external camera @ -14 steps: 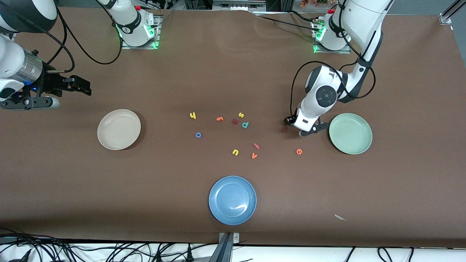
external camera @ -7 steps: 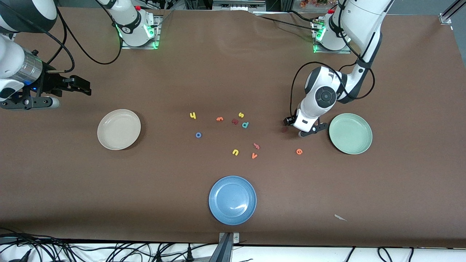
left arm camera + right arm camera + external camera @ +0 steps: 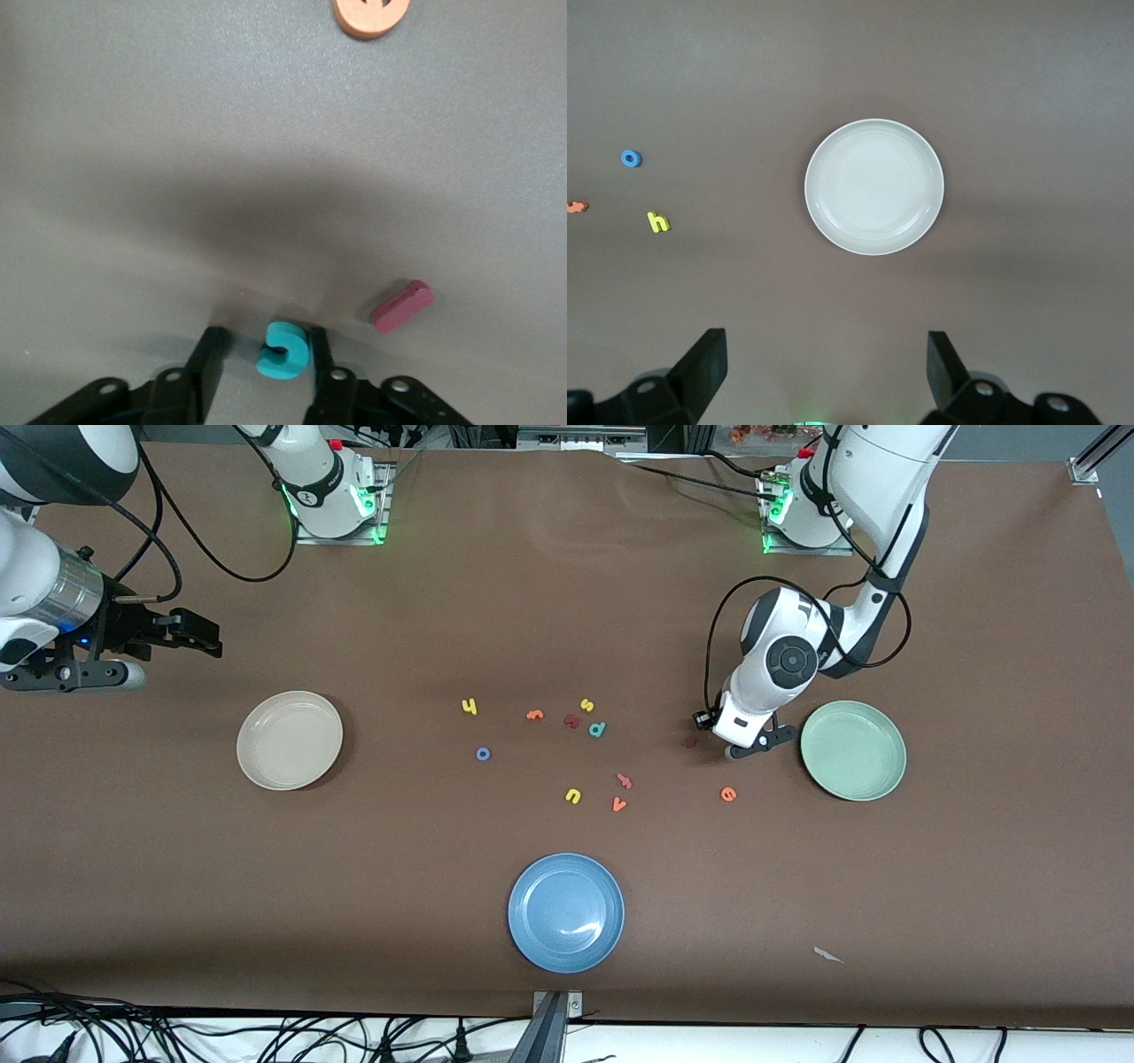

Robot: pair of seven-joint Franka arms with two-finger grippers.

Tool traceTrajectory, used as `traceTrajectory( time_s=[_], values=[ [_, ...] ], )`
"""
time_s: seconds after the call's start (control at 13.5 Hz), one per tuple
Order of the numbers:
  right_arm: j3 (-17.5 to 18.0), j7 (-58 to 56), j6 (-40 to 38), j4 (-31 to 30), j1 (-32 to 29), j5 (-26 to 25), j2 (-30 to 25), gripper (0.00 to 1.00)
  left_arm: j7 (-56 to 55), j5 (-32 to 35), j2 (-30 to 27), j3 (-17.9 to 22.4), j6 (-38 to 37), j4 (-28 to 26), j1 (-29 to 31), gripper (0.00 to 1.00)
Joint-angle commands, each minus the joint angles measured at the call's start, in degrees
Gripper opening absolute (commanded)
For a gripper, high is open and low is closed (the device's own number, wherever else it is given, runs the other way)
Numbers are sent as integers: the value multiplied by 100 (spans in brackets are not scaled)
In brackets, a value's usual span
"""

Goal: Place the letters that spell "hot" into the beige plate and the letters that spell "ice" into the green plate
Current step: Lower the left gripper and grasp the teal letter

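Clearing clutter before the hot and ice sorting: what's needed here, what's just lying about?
Job: yellow h, blue o, orange t, beige plate; red i, teal c, orange e, green plate; left gripper open around the c; right gripper waiting open over its table end.
Lying about: blue plate, yellow u, yellow s, teal p, red k, salmon f, orange v.

Brown desk (image 3: 354, 921); beige plate (image 3: 290, 740), mint-green plate (image 3: 853, 750), blue plate (image 3: 566, 912) (all plain). Teal c (image 3: 284, 350), dark red i (image 3: 402, 306), orange e (image 3: 728, 794), yellow h (image 3: 469, 707), blue o (image 3: 483, 754).
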Motion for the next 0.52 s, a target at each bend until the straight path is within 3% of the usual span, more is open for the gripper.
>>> traceTrajectory(
  time_s=[0.0,0.15,0.44],
  values=[
    [2,-29,-37,-55,-24,86,-58,100,78,-190,67,-3,28,46,-19,37],
    [-7,-20,-37,-55,-24,86,-58,100,77,-190,67,-3,28,46,-19,34],
    [-7,-20,-37,-46,-24,86,-67,100,95,-190,94,-3,19,99,-10,16]
  ],
)
